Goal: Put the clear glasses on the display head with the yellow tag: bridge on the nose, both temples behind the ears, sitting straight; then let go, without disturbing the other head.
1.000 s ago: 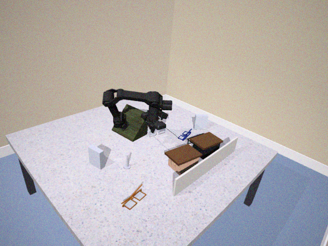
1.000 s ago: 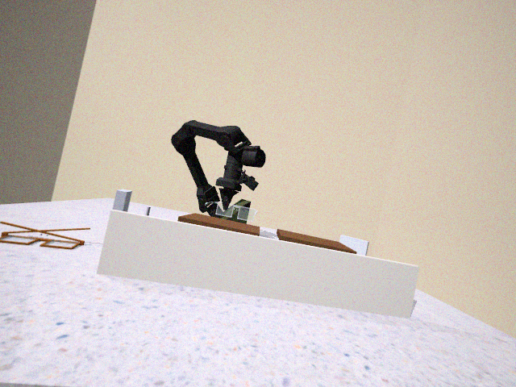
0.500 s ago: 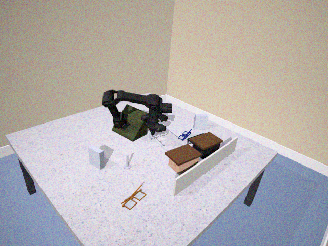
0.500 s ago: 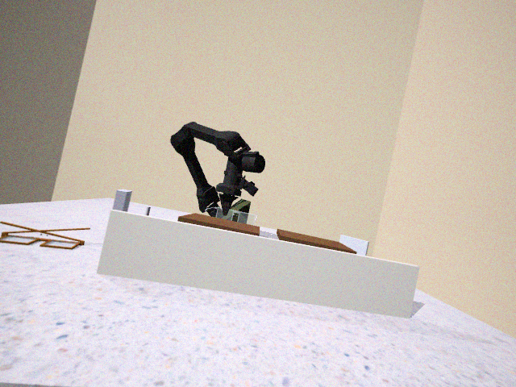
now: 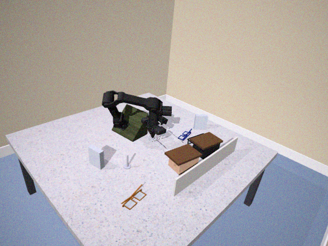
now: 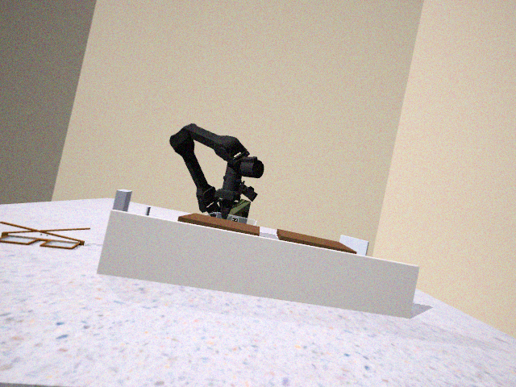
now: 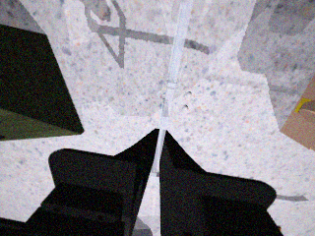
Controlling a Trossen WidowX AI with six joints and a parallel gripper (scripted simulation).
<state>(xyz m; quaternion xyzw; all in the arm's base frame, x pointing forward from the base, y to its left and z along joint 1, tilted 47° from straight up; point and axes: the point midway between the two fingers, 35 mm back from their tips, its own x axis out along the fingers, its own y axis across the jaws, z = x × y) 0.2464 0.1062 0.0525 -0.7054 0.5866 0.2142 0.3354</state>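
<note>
The clear glasses (image 5: 158,137) (image 6: 235,218) (image 7: 173,74), gripped in the closed jaws (image 5: 152,135) (image 6: 224,217), extend forward from the fingertips, short of the pale head (image 5: 182,164) (image 7: 300,129).

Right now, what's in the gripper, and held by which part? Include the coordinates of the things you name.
The clear glasses (image 5: 158,137) (image 7: 173,74), pinched in the gripper (image 5: 152,136) (image 6: 224,217) (image 7: 159,133) by the frame front, seemingly around the bridge.
</note>
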